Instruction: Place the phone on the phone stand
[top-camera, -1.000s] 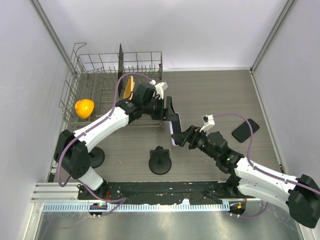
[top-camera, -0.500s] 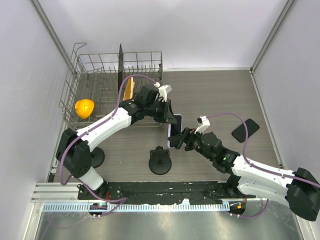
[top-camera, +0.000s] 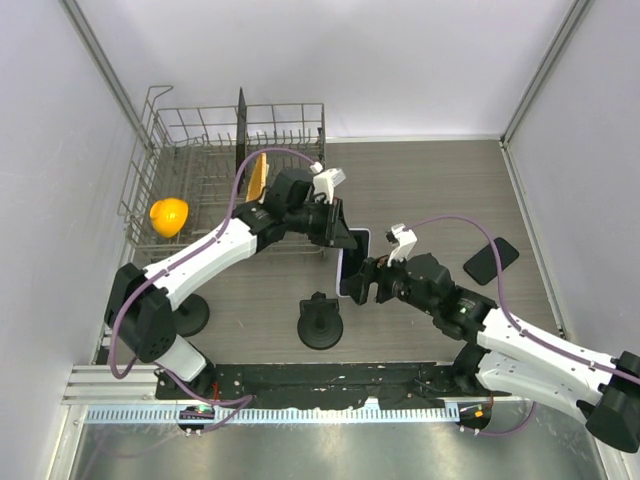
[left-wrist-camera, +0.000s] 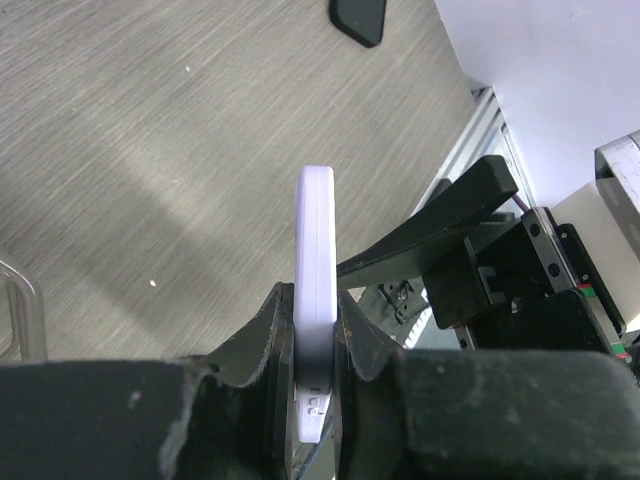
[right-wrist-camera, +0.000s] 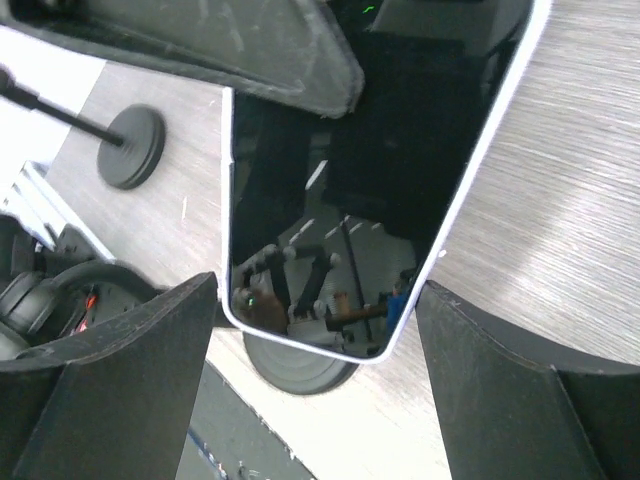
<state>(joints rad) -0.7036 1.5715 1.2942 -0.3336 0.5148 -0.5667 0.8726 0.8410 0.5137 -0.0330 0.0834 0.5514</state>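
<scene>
**Top external: phone gripped between two arms, not on the stand**

The phone (top-camera: 352, 262) sat near the middle of the counter (top-camera: 440, 190), held up off its surface. It had a pale lilac rim, and its dark screen faced the right arm. The left tool (top-camera: 335, 232) was clamped shut on the phone's 12 o'clock end. In the left wrist view the phone (left-wrist-camera: 316, 260) appeared edge-on, pinched flat between that tool's (left-wrist-camera: 312, 330) two dark fingers.

The right tool (top-camera: 360, 283) met the phone at its 6 o'clock end. In the right wrist view its fingers (right-wrist-camera: 130, 380) were spread wide, one at each long side of the phone (right-wrist-camera: 370, 170). Whether they pressed on the rim or merely flanked it could not be told.

The phone stand (top-camera: 320, 322), black and round-based, stood on the counter at 7 o'clock of the phone, close by and with nothing on it. A second, dark phone (top-camera: 490, 260) lay flat well off at 3 o'clock. A wire dish rack (top-camera: 180, 115) stood at 10 o'clock, with a yellow-orange object (top-camera: 168, 216) at its left side.
</scene>
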